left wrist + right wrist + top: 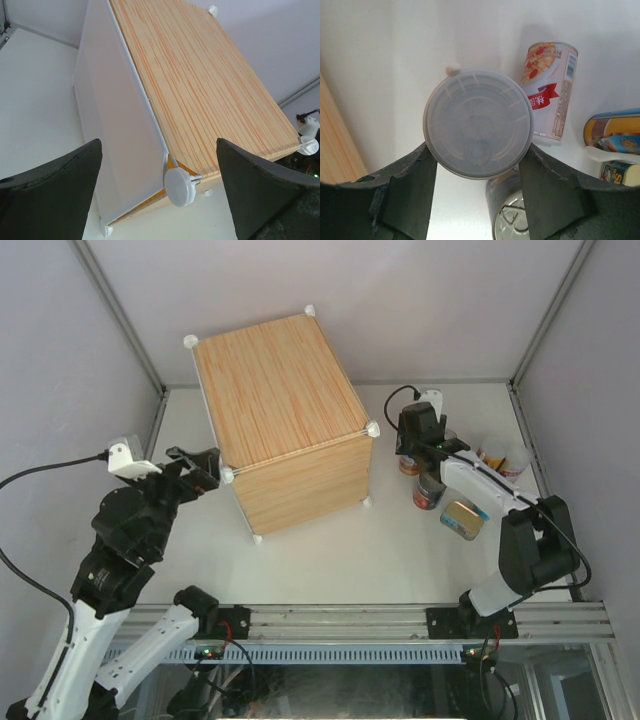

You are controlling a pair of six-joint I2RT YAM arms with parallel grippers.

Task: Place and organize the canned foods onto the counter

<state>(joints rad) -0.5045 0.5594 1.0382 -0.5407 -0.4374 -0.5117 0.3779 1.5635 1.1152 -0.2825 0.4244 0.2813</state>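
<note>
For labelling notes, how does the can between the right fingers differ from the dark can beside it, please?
The lidded can has a pale plastic lid; the dark can a ring-pull top. The lidded can sits between the right gripper fingers; the dark can beside it. Both upright.

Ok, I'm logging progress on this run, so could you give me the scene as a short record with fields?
counter: no cans on top
left hand: open, empty, by the counter's corner
right hand: shut on lidded can
dark can: on table, right of counter
flat tin: on table beside dark can
cans placed: none
</note>
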